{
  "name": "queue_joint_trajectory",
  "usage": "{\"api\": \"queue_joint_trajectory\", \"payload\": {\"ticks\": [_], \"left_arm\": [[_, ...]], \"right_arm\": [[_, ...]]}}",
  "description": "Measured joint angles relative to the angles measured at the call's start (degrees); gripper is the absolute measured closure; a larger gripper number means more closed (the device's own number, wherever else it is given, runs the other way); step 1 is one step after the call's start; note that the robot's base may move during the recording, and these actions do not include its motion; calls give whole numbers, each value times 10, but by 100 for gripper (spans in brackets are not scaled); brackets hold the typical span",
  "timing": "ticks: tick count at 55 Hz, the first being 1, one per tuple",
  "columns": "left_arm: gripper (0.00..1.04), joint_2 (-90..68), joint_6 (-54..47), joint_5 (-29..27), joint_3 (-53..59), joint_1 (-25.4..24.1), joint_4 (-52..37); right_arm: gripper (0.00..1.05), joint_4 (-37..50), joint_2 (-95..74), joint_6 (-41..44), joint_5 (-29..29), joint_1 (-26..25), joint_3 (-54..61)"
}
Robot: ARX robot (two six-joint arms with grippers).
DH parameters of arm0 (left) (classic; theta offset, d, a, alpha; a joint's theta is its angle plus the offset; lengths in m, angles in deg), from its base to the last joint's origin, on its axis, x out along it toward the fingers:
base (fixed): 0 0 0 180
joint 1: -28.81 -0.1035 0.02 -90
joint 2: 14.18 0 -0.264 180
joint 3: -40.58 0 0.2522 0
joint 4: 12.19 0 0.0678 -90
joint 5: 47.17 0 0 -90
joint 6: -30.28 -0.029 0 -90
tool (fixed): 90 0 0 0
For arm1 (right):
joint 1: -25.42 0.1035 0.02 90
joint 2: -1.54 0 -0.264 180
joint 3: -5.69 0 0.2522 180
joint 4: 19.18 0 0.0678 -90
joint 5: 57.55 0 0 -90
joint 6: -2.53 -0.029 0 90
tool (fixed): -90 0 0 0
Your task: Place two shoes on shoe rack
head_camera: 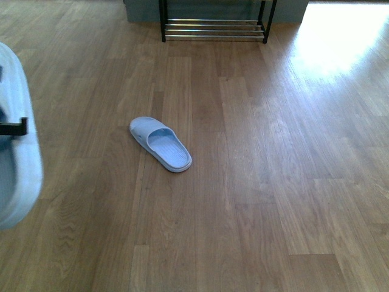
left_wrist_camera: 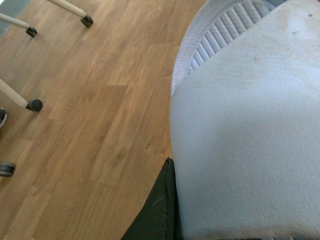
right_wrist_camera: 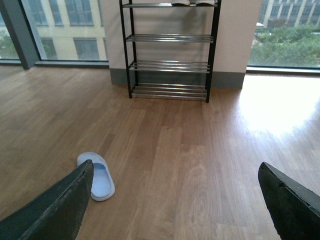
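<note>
The shoes here are a pair of light blue slippers. One slipper [head_camera: 160,143] lies on the wood floor, toe towards the rack; the right wrist view has it [right_wrist_camera: 99,176] beside one finger. My left gripper [head_camera: 15,126] is shut on the other slipper [head_camera: 21,158], held up at the front view's left edge. That slipper [left_wrist_camera: 250,125] fills the right half of the left wrist view, with one black finger [left_wrist_camera: 157,210] against its side. The right gripper [right_wrist_camera: 175,200] is open above bare floor, holding nothing. The shoe rack [head_camera: 213,27] stands far ahead; its black frame [right_wrist_camera: 170,50] backs onto a wall.
Something pale [right_wrist_camera: 192,2] rests on the rack's top tier. Furniture legs with dark feet [left_wrist_camera: 35,105] and a caster [left_wrist_camera: 6,170] stand near the held slipper. Bright sunlight [head_camera: 340,36] falls on the floor at the right. Large windows flank the wall.
</note>
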Motion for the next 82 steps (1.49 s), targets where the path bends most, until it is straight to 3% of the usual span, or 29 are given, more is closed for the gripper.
{"api": "queue_joint_trajectory", "payload": {"ticks": [9, 23, 82], "left_arm": [[103, 221, -63, -25, 84, 15, 45], [103, 551, -141, -94, 130, 87, 160], [103, 569, -154, -95, 131, 90, 163]], "right_arm": [[9, 0, 0, 0, 0, 0, 0], [9, 0, 0, 0, 0, 0, 0], [9, 0, 0, 0, -1, 0, 0]]}}
